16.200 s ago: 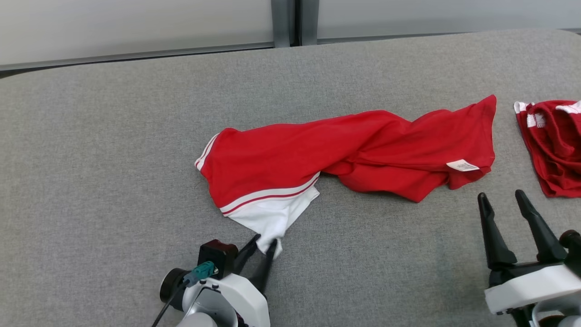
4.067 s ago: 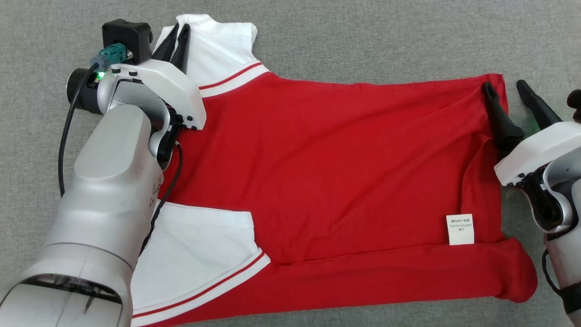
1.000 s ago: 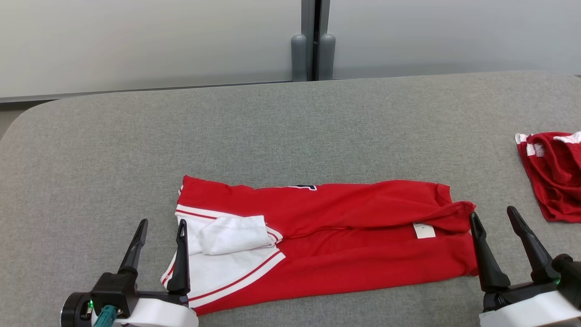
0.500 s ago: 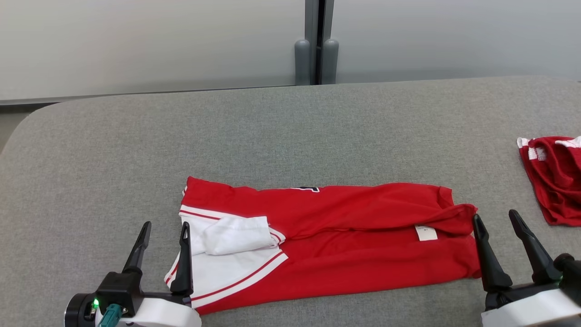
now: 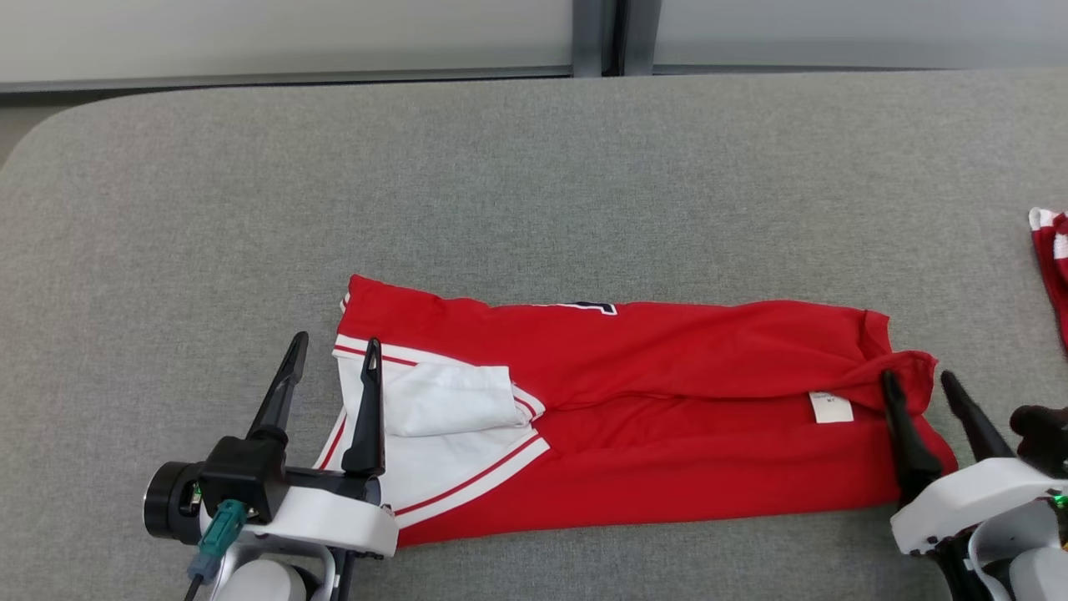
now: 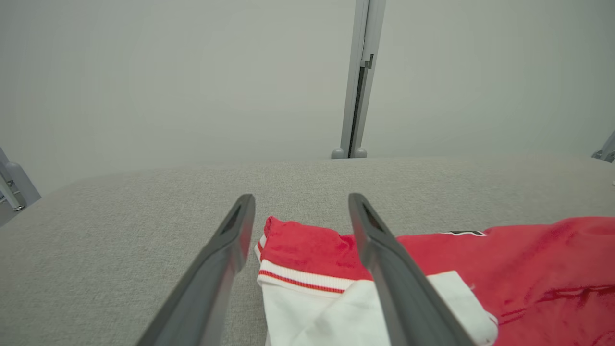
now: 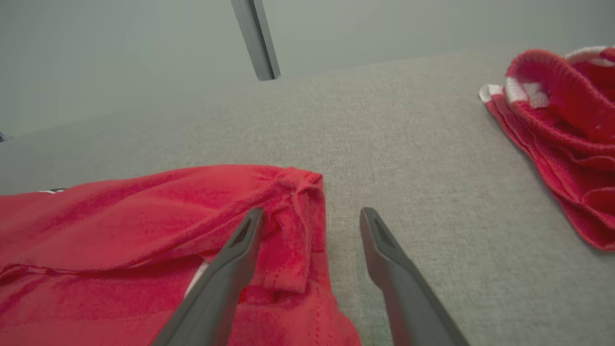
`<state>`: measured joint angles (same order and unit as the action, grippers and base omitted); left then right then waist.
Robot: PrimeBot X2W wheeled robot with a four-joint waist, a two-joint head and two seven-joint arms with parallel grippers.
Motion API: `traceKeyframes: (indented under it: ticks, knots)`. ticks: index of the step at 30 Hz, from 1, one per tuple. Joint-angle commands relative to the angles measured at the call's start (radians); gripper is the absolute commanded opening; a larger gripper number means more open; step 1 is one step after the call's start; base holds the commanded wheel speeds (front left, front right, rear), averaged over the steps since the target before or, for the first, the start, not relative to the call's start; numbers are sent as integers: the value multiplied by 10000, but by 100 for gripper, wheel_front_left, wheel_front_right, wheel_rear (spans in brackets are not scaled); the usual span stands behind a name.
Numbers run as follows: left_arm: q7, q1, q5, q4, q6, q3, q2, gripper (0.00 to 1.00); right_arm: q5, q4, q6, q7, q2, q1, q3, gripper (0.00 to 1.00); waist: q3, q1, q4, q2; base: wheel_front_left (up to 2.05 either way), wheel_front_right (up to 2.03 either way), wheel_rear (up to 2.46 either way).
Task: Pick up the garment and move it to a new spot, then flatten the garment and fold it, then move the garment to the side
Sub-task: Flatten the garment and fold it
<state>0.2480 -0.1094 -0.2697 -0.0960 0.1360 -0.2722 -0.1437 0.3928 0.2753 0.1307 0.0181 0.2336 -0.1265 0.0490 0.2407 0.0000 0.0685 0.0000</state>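
Left pincer [image 5: 336,342]: wide apart, holding nothing. It straddles the left end of the shirt [image 5: 667,401]: outer finger over bare table [image 5: 534,184] just off the shirt's edge, inner finger over the white part. In the left wrist view [image 6: 301,197] the shirt's red-and-white striped corner sits between the two fingers. Contact with the cloth: cannot tell.

Shirt: lies on the table between my two pincers, folded lengthwise into a long red band. A loose white sleeve [image 5: 450,401] lies doubled over at its left end. A dark mark peeks out along its far edge near the middle. A small white label [image 5: 830,407] shows near its right end, where the cloth is bunched and wrinkled.

Right pincer [image 5: 919,377]: wide apart, holding nothing. Inner finger over the shirt's right end, outer finger just past the edge, over the table. The right wrist view [image 7: 313,211] shows the rumpled hem between them.

A second red cloth [image 5: 1053,267] with white trim lies well apart from the shirt, further right.
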Motion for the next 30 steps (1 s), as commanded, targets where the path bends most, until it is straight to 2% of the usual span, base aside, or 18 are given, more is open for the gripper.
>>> traceKeyframes:
  ticks: [1,5,10,11,12,13,14,21,30]
  knots:
    - [74,-210,91,-50,-12,9,8,100,185,388,0,-141,-100,-155,119,100,301,0,108,0,0,0,0]
    - [111,-387,99,-127,-52,0,62,100,544,1077,0,-563,-327,-124,494,100,523,0,97,0,0,0,0]
    - [135,-494,106,-167,-47,54,60,100,781,1218,3,-484,-557,77,773,100,611,0,14,0,0,0,0]
    - [140,-502,114,-167,-40,60,68,100,837,1208,3,-402,-592,87,811,91,623,0,-8,0,0,0,0]
    - [148,-518,116,-162,-33,77,59,100,842,1208,3,-337,-597,69,841,64,638,0,-42,0,0,0,0]
    - [154,-541,126,-159,-39,91,48,100,877,1241,2,-302,-616,44,875,43,645,0,-69,0,0,0,0]
    - [151,-565,141,-156,-48,91,40,100,938,1211,2,-203,-634,-2,937,0,651,0,-89,0,0,0,0]
    - [166,-670,150,-119,-53,148,-15,100,1049,921,-8,451,-239,-406,834,0,679,0,-180,0,0,0,0]
    - [171,-453,73,-46,56,266,31,100,1415,782,-9,736,739,45,10,0,503,0,-288,0,0,0,0]
